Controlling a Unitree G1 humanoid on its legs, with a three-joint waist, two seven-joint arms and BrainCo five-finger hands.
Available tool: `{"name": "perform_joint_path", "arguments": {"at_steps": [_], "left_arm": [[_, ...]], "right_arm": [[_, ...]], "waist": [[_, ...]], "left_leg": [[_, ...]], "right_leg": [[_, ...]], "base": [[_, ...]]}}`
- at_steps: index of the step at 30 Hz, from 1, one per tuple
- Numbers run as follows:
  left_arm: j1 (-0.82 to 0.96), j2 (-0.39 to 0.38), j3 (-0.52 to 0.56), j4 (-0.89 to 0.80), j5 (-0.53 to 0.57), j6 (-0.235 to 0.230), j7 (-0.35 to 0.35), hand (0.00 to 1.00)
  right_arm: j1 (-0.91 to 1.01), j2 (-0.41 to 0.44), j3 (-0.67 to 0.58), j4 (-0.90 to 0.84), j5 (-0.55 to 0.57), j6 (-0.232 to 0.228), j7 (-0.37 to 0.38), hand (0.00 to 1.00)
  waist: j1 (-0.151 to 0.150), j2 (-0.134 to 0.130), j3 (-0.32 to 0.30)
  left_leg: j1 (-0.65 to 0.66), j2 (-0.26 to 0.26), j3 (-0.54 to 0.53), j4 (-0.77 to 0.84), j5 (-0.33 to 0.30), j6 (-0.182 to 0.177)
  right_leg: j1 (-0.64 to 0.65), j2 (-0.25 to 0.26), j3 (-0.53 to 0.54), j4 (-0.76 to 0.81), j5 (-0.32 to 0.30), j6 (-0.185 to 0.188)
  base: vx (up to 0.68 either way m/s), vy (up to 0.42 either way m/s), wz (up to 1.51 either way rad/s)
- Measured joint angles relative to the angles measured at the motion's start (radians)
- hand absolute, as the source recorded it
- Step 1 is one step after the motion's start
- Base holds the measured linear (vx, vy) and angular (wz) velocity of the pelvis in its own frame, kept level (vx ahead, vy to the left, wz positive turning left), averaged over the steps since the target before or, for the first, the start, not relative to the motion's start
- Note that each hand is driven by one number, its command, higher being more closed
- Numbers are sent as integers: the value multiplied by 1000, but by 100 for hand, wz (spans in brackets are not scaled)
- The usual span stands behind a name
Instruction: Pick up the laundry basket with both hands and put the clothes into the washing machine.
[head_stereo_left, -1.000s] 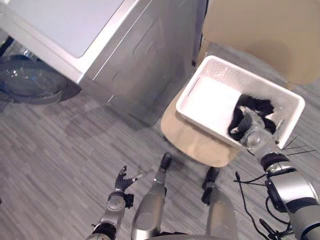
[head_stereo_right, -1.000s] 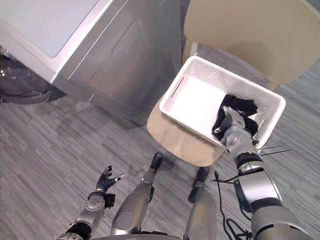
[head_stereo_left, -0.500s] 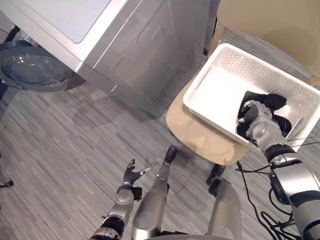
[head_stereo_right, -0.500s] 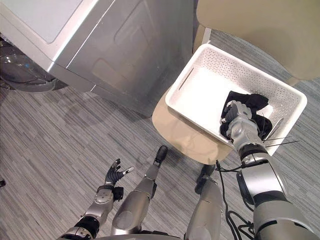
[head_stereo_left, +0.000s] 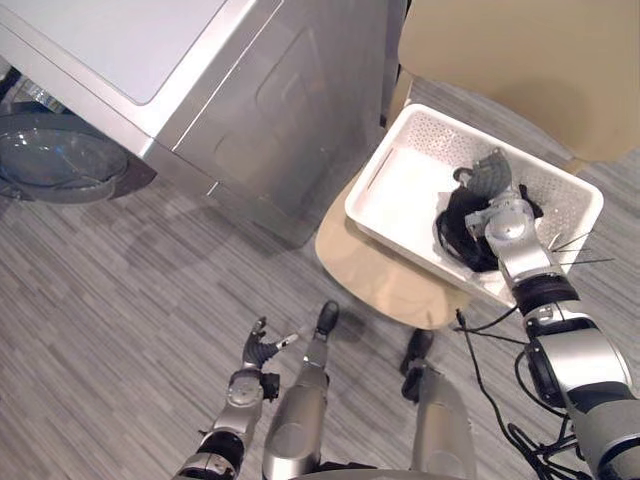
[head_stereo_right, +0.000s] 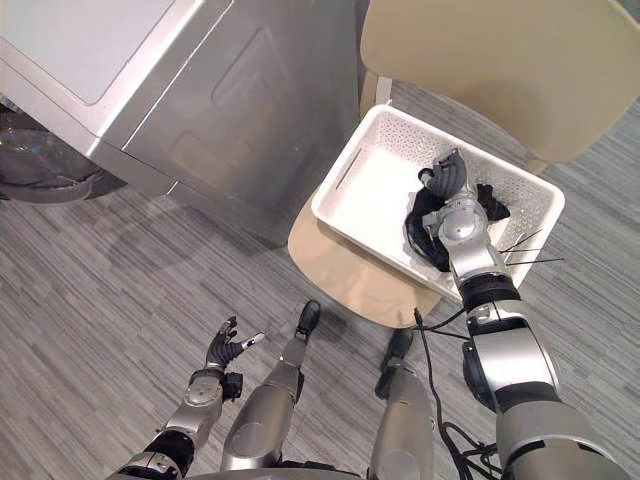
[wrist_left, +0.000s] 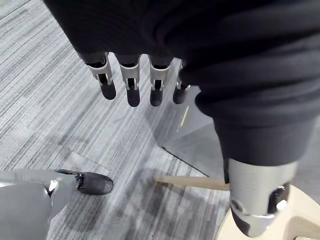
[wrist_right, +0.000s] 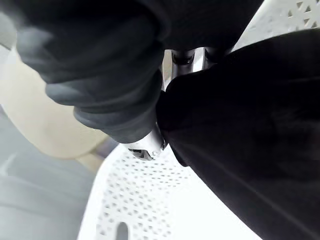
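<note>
A white laundry basket (head_stereo_left: 400, 195) stands on the seat of a beige chair (head_stereo_left: 370, 265). Black clothes (head_stereo_left: 458, 232) lie bunched in its right half. My right hand (head_stereo_left: 507, 225) is inside the basket with its fingers curled into the black clothes (wrist_right: 250, 150), and part of the cloth is pulled up off the basket floor. My left hand (head_stereo_left: 262, 352) hangs low over the grey floor, far from the basket, with its fingers (wrist_left: 132, 85) straight and nothing in it. The silver washing machine (head_stereo_left: 280, 110) stands to the left of the chair.
The machine's round glass door (head_stereo_left: 60, 165) hangs open at the far left, near the floor. The chair's backrest (head_stereo_left: 520, 60) rises behind the basket. Grey plank floor (head_stereo_left: 130, 300) lies open between the machine's front and me.
My right hand has curled shut on the black clothes and raised them toward the basket's middle. The view has shifted a little. My left hand stays low and open.
</note>
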Motion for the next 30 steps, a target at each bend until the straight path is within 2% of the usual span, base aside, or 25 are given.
{"name": "perform_joint_path", "arguments": {"at_steps": [3,6,10,13,15,19,20,21,24,30], "left_arm": [[14,3,4,4,0,2,0,0],[29,2,4,14,1,8,-1,0],[44,2,4,17,2,16,-3,0],[61,1,13,21,2,23,-3,0],[79,-4,17,20,3,23,-7,0],[118,-19,31,25,4,31,-20,0],[123,-21,32,25,4,34,-20,0],[128,-21,33,25,4,36,-20,0],[134,-21,33,25,4,40,-22,0],[140,-14,33,30,16,40,-21,0]], "right_arm": [[40,13,-11,-36,8,-24,-1,100],[104,31,-19,-39,9,-24,0,100],[204,63,-71,-103,60,-29,4,100],[277,96,-99,-116,193,-63,12,100],[333,130,-129,-150,282,-68,29,100],[437,245,-167,-241,637,-135,103,100],[453,259,-166,-257,689,-144,114,0],[465,272,-166,-270,727,-150,119,0],[464,279,-167,-270,717,-155,114,0],[463,277,-162,-268,496,-123,82,0]], "waist": [[-14,-20,-11],[-31,-45,-33],[-42,-53,-51],[-46,-53,-87],[-45,-53,-117],[-47,-56,-151],[-48,-57,-155],[-47,-62,-165],[-48,-76,-182],[-66,-92,-191]], "left_leg": [[3,-3,4,0,0,0],[12,-5,5,0,0,0],[33,-7,6,0,-3,1],[40,-7,11,0,-17,-2],[43,-7,13,0,-23,2],[84,-8,40,0,-41,9],[94,-9,47,0,-44,13],[101,-10,58,0,-47,17],[110,-20,85,0,-53,22],[139,-24,115,0,-57,33]], "right_leg": [[21,12,0,-42,24,2],[48,16,-4,-82,43,5],[88,18,-7,-122,55,18],[107,32,18,-155,59,22],[117,34,22,-172,64,28],[165,36,48,-221,87,33],[178,36,52,-235,92,35],[185,37,63,-247,98,40],[190,38,90,-271,115,44],[221,38,116,-307,134,50]], "base": [[-6,-13,-5],[0,0,0],[1,-10,2],[-7,-1,-1],[15,-2,-3],[46,3,-17],[56,23,-18],[39,17,-19],[46,38,-24],[37,18,-14]]}}
